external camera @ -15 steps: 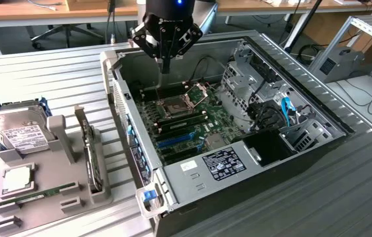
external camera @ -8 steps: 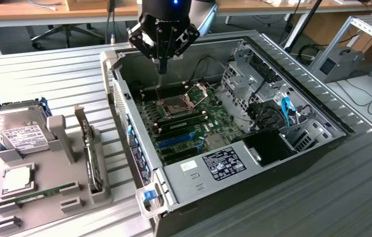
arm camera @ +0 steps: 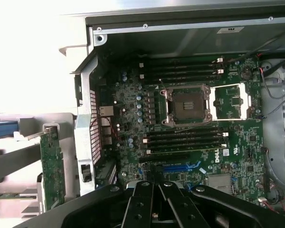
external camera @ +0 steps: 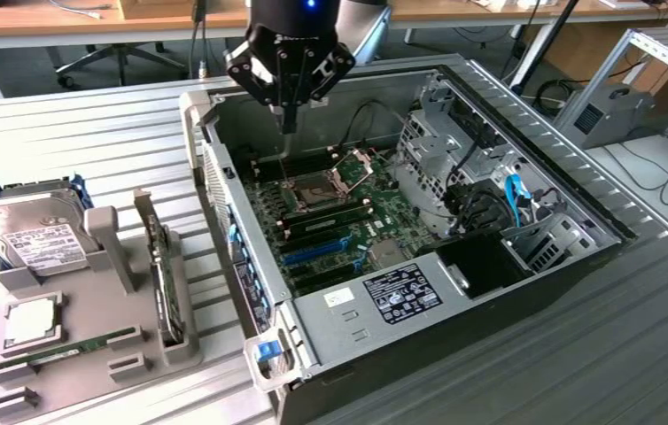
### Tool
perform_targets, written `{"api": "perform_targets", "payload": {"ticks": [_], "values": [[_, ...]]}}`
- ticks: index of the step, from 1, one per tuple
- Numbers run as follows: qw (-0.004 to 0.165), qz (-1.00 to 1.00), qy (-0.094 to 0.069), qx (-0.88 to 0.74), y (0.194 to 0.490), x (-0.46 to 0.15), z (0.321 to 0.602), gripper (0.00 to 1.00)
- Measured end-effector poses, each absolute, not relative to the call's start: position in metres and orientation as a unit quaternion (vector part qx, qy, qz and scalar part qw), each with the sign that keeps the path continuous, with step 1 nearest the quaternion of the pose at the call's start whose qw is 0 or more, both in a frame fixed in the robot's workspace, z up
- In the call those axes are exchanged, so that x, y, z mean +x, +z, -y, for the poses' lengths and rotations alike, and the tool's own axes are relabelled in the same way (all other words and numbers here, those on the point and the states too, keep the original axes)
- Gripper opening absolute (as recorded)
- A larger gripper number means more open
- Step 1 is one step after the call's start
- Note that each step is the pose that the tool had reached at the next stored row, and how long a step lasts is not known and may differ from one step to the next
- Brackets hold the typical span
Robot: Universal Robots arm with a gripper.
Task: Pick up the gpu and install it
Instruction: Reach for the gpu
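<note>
Tabletop of metal slats (external camera: 97, 133) carries an open computer case (external camera: 218, 168) lying on its side, with its motherboard (external camera: 352, 217) facing up. We see a grey holder (external camera: 86, 305) beside the case on the exterior view's left. Over the far end of the motherboard hangs the gripper (external camera: 291, 124), fingers pressed together with nothing between them, pointing down and clear of the board. The gpu (external camera: 167, 274) stands on edge in a slot of the holder, on the side nearest the case, well apart from the gripper. A hard drive (external camera: 33, 239), a processor (external camera: 33, 323) and a RAM stick (external camera: 68, 350) sit in the same holder.
</note>
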State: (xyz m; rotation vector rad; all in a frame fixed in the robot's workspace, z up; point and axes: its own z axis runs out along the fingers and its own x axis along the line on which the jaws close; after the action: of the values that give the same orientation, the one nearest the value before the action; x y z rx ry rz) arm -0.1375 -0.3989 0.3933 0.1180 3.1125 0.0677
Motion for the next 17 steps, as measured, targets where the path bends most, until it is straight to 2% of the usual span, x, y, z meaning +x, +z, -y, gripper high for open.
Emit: {"api": "perform_targets", "payload": {"ticks": [17], "values": [[0.013,-0.999,0.022,0.038,0.3933,-0.1429,0.3989,0.11]]}}
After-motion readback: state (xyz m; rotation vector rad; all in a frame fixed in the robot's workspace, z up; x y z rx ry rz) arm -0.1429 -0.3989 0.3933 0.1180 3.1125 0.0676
